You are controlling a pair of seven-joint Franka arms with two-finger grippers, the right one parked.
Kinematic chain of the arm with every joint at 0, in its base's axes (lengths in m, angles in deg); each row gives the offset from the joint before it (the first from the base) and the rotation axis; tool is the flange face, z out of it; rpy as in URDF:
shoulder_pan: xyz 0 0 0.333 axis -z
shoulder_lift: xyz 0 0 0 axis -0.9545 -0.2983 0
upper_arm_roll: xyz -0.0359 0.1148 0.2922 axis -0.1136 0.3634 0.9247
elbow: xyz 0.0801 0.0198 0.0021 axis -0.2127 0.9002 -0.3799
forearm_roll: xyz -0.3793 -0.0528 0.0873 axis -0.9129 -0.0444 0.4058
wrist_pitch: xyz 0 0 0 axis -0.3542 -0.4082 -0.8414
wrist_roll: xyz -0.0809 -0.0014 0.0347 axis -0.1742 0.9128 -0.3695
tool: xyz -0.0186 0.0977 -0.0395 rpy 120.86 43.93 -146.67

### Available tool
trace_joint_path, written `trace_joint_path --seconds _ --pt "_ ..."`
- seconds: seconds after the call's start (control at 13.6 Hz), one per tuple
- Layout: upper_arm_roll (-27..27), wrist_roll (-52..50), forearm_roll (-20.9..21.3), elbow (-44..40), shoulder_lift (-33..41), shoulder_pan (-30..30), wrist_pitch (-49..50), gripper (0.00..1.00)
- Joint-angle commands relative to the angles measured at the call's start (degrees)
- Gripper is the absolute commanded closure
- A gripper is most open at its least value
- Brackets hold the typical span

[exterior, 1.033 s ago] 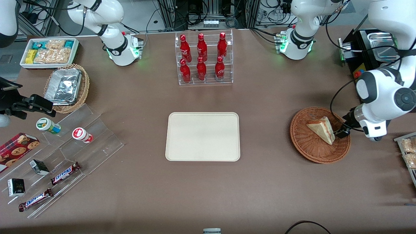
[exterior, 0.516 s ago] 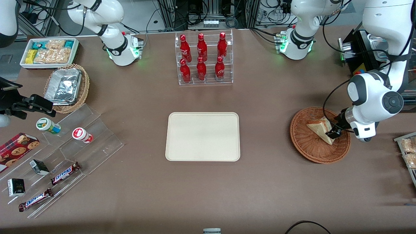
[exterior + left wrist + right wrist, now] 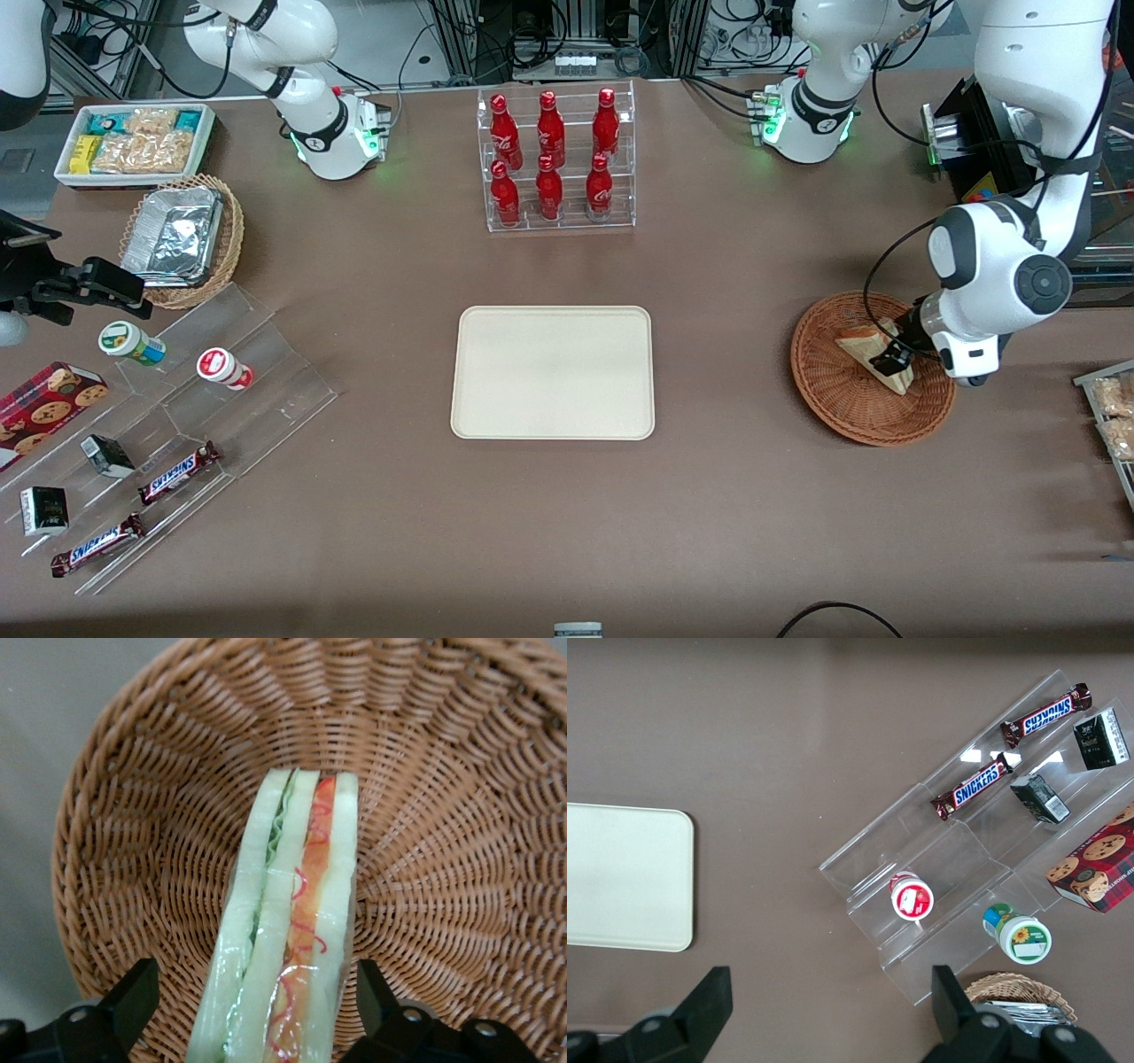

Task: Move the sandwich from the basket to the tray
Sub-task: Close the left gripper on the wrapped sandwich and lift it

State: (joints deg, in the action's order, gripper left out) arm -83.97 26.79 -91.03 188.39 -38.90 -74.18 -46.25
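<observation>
The sandwich [image 3: 858,341] lies in the reddish-brown wicker basket [image 3: 824,399], toward the working arm's end of the table. In the left wrist view its cut edge [image 3: 288,939] faces the camera, showing white bread with green and red layers, on the basket's weave [image 3: 159,815]. My left gripper [image 3: 889,357] is above the basket and open. Its black fingers are still above the sandwich [image 3: 255,992], not yet down on either side of it. The cream tray [image 3: 552,372] lies at the table's middle with nothing on it.
A clear rack of red bottles [image 3: 558,159] stands farther from the front camera than the tray. At the parked arm's end are a stepped acrylic shelf [image 3: 221,390] with snacks, a foil tray in a tan basket [image 3: 177,235] and a white snack bin [image 3: 133,142]. Bagged snacks [image 3: 1112,416] lie beside the basket.
The left arm has moved over the basket toward the tray's side. Its gripper went from the sandwich's outer edge to above the sandwich. The sandwich has not moved.
</observation>
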Motion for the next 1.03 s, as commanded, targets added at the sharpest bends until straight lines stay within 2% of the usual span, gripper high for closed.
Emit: trace_joint_path --seconds 0.0,0.07,0.22,0.37,0.59,0.66,0.96 --pt "0.28 -0.49 0.05 0.52 -0.71 0.84 -1.52 0.09" --pt "0.28 -0.14 0.32 0.52 -0.71 0.75 -1.25 0.16" --pt "0.28 0.56 0.50 0.52 -0.79 0.23 -0.47 0.38" --pt "0.28 3.02 0.41 0.17 0.08 -0.13 2.33 0.50" --pt "0.19 3.11 0.32 -3.34 2.72 0.39 8.84 0.60" --pt "0.02 2.77 0.32 -5.61 2.63 1.18 10.16 0.61" --pt "0.02 2.07 0.50 -12.83 2.11 9.34 14.83 0.63"
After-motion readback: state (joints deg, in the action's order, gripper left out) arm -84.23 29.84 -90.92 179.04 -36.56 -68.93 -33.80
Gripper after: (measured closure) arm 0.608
